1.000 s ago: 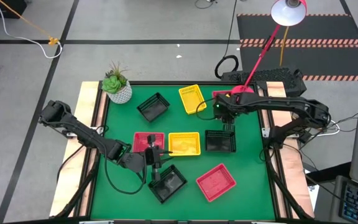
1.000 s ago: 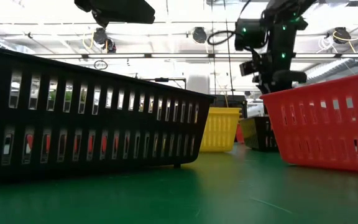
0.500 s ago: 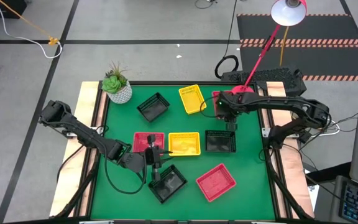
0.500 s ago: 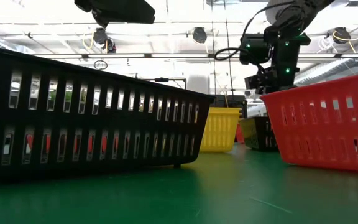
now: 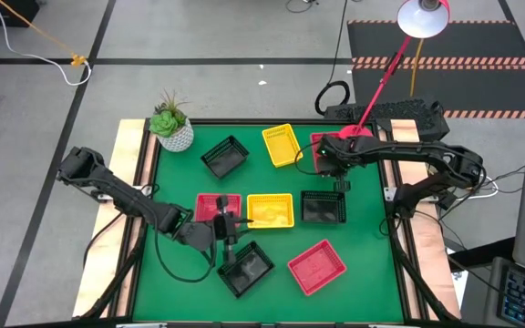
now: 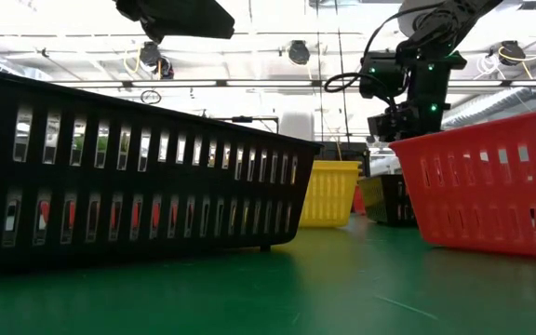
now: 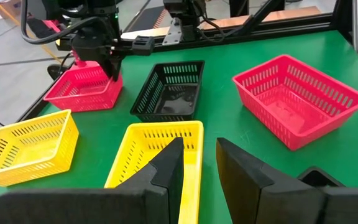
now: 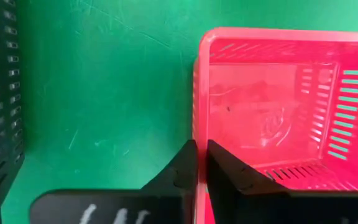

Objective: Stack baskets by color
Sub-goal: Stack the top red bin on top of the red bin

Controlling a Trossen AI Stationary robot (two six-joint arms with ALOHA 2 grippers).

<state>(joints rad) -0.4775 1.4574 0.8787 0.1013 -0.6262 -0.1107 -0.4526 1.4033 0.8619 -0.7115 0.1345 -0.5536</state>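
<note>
Two dark robot arms worked over a green table scattered with small mesh-sided plastic baskets.

High view: the right gripper (image 5: 328,169) hung at two o'clock over a red basket (image 5: 318,145); the left gripper (image 5: 228,239) sat at six o'clock over a black basket (image 5: 247,268). Low view: a black basket (image 6: 128,177) filled nine o'clock, a red one (image 6: 491,186) three o'clock. Left wrist view: its fingers (image 7: 169,168) stood slightly parted, gripping nothing. Right wrist view: its fingers (image 8: 225,168) were clenched on the red basket's rim.
</note>
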